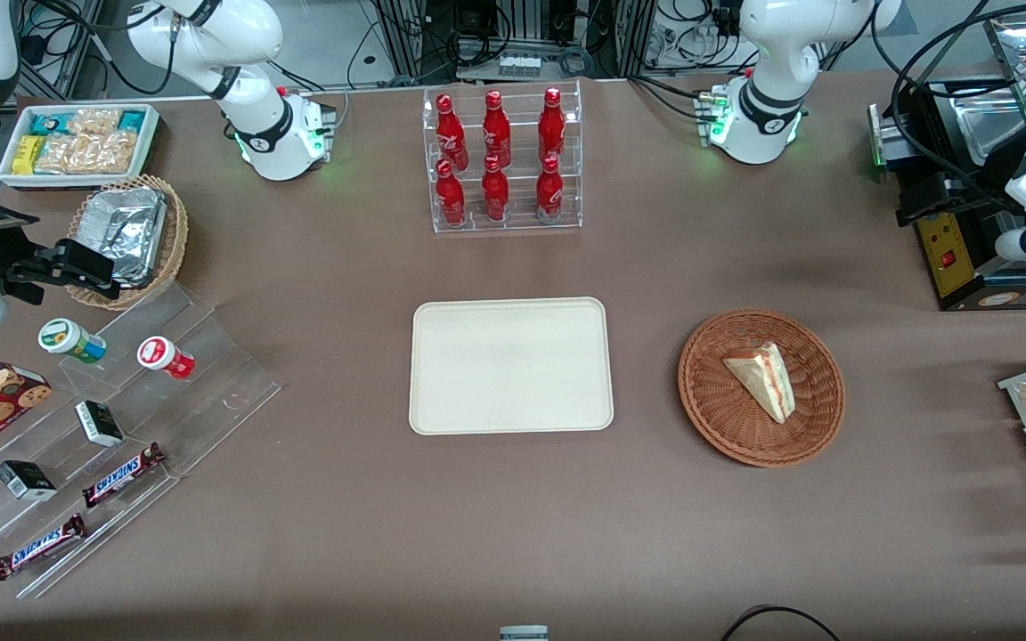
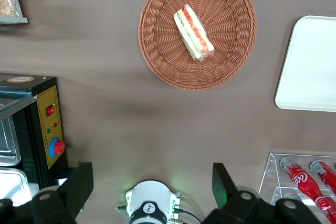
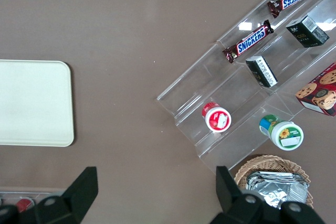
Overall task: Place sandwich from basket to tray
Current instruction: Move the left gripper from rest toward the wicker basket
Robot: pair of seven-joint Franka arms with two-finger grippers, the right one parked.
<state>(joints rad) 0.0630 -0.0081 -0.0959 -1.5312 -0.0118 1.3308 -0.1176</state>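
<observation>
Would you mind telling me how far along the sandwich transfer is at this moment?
Nothing looks done yet: the sandwich lies in the reddish-brown wicker basket, and the cream tray holds nothing. The left gripper is open, high above the table and away from the basket. Reaching down, grasping, carrying and setting the sandwich on the tray all remain.

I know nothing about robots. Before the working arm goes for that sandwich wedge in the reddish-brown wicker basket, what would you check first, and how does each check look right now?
1. Triangular sandwich wedge lies in the round reddish-brown wicker basket: ok.
2. Nothing covers the sandwich: ok.
3. Flat cream-white tray has bare room for it: ok.
4. Claw fingers spread apart: ok.
5. Claw down at the sandwich: not ok, it hangs high above the table, away from the basket.
6. Bare brown table between basket and tray: ok.
</observation>
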